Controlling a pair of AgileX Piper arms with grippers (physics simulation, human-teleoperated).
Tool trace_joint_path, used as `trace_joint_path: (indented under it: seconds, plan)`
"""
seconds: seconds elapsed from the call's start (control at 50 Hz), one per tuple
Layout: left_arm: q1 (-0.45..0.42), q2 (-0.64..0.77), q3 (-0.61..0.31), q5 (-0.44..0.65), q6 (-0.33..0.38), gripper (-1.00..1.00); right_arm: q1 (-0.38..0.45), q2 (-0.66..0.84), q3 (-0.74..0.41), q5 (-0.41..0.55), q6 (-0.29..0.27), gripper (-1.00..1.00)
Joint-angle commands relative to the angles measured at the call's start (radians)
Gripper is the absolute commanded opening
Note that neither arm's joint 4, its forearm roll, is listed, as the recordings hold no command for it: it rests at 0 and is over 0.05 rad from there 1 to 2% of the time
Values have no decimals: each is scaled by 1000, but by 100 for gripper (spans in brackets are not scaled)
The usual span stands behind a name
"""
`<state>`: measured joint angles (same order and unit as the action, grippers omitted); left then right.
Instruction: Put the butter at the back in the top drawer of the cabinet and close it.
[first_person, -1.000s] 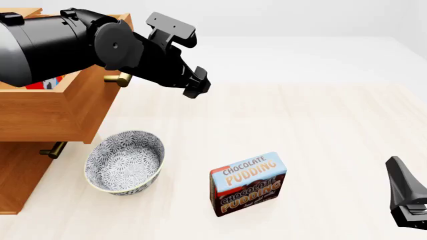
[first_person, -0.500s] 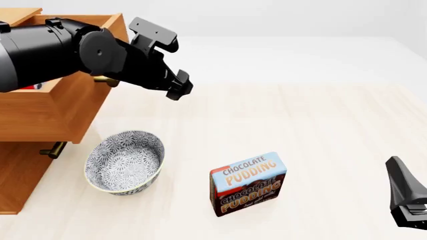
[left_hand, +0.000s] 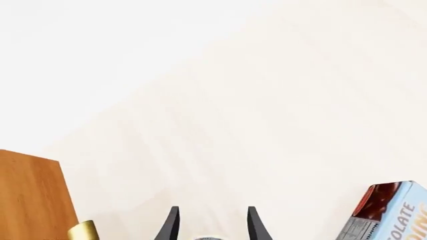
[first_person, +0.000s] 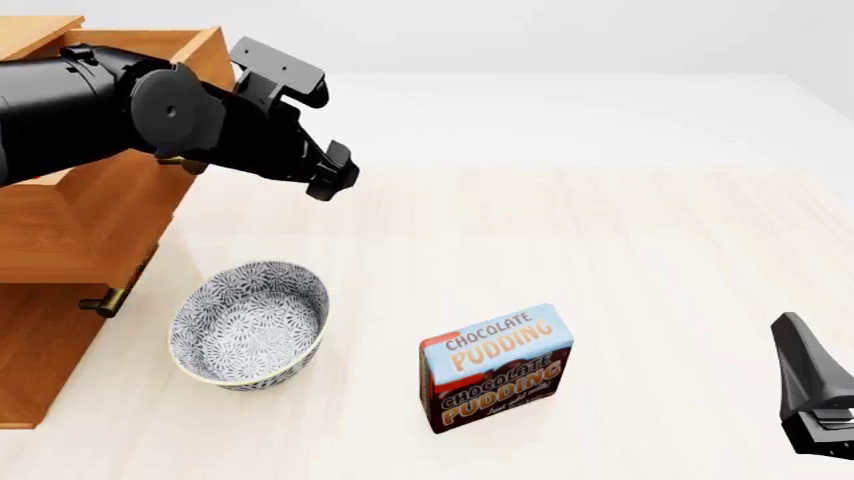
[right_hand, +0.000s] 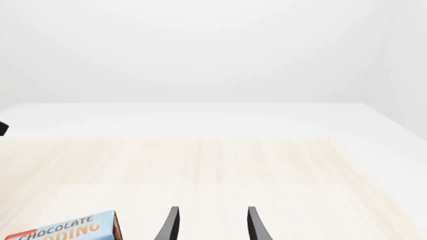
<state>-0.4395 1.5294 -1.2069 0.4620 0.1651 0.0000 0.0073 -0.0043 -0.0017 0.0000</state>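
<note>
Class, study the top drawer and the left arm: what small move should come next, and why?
Probably keep pushing the top drawer in with the left arm. It juts out past the cabinet front below, so it isn't shut. The left claw is open, holding nothing, and the butter is not visible.

1. The things are carried by a pale wooden counter (first_person: 641, 260) with a light grain, which turns white toward its far side.
2. At the left edge, a light-brown wooden cabinet (first_person: 40, 330) is seen standing on the counter.
3. A patterned bowl (first_person: 250, 322) with a blue-grey floral print is set upright just right of the cabinet, on the near left.
4. A "Chocolate Pudding" box (first_person: 497, 366) is stood upright near the middle, to the right of the bowl and apart from it.
</note>
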Motion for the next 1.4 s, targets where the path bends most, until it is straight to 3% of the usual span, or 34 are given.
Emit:
trace_joint_path:
  seconds: [0.02, 0.58, 0.6, 1.4]
  plan:
    - [29, -9, 26, -6, 4, 100, 0, 0, 0, 0, 0, 100]
    - [94, -33, 76, -27, -9, 100, 0, 0, 0, 0, 0, 100]
    - [165, -62, 97, -35, 7, 100, 0, 0, 0, 0, 0, 100]
    - [247, -67, 124, -60, 13, 100, 0, 0, 0, 0, 0, 100]
